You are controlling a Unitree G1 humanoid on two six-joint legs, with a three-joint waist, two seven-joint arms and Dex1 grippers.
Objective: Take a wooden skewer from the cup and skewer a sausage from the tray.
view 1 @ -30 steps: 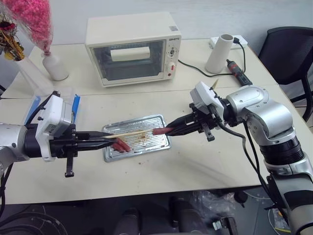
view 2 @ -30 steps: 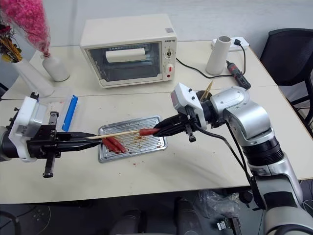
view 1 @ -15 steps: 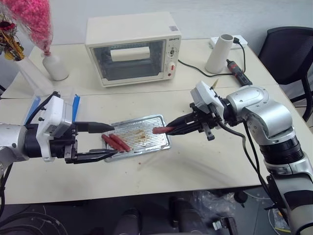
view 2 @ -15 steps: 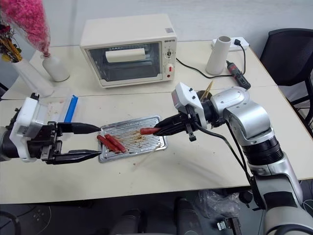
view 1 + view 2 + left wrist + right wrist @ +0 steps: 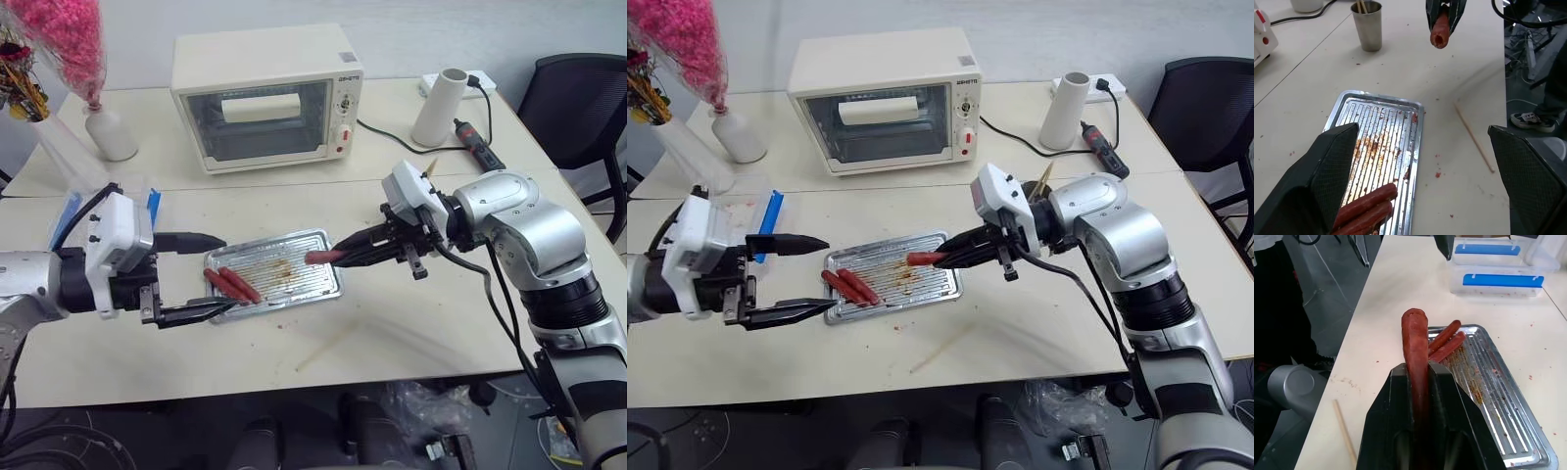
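The right gripper (image 5: 338, 258) has its fingers clamped on a sausage (image 5: 320, 258), held lengthwise above the near right end of the tray (image 5: 294, 279), its free rounded end pointing toward the left gripper (image 5: 208, 275); two more sausages (image 5: 232, 285) lie side by side at the tray's left end. The left gripper hovers just left of the tray with its fingers spread wide and nothing between them. A wooden skewer (image 5: 328, 349) lies loose on the desk (image 5: 411, 333), near the front edge and well apart from both grippers; more skewers stand in the cup (image 5: 1367, 25) behind the right arm. The skewer looks light, stiff and thin, so it would likely snap if bent and roll or slip if pinched loosely; lying flat on the desk it offers little to get under, and a grip near one end, leaving most of the length free, seems best for pushing it in. The sausage looks soft and greasy, likely to slide or squash under pressure, and the lengthwise hold along its body seems sound since it leaves the tip open for the point. The toaster oven (image 5: 265, 98) at the back of the desk carries a small label on its control panel, too small to read
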